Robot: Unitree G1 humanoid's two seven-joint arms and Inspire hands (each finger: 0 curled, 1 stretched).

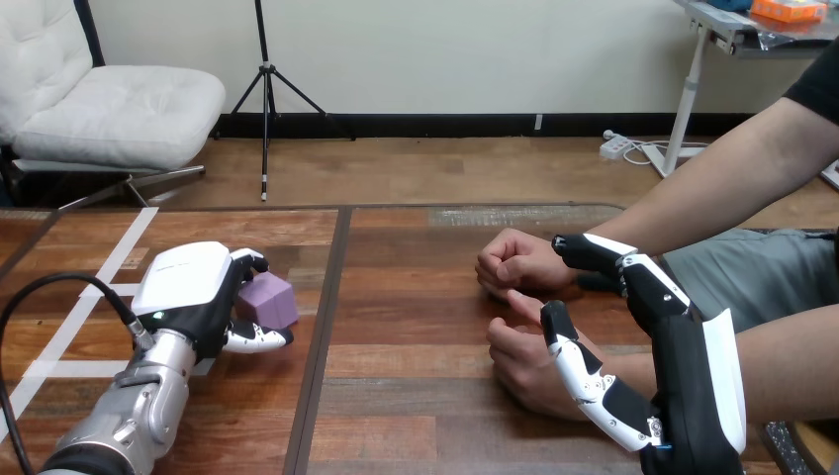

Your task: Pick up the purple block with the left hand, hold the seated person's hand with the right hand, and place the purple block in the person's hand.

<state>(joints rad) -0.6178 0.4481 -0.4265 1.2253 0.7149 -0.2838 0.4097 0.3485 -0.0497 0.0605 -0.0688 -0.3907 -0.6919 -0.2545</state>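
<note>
The purple block [270, 300] lies on the wooden table [416, 327] at the left. My left hand [190, 285] is open around it, fingers curled over its far side and the thumb by its near side. At the right the person's two hands rest on the table: a farther fist [516, 261] and a nearer hand [522, 361], loosely curled. My right hand [693, 381] hovers open beside them, its fingers stretched toward the farther wrist and its thumb in front of the nearer hand. I see nothing curled round either of the person's hands.
White tape lines [94, 297] cross the table's left part. A dark seam [322, 346] runs down the table between the block and the person's hands. The person's forearms [712, 188] come in from the right edge.
</note>
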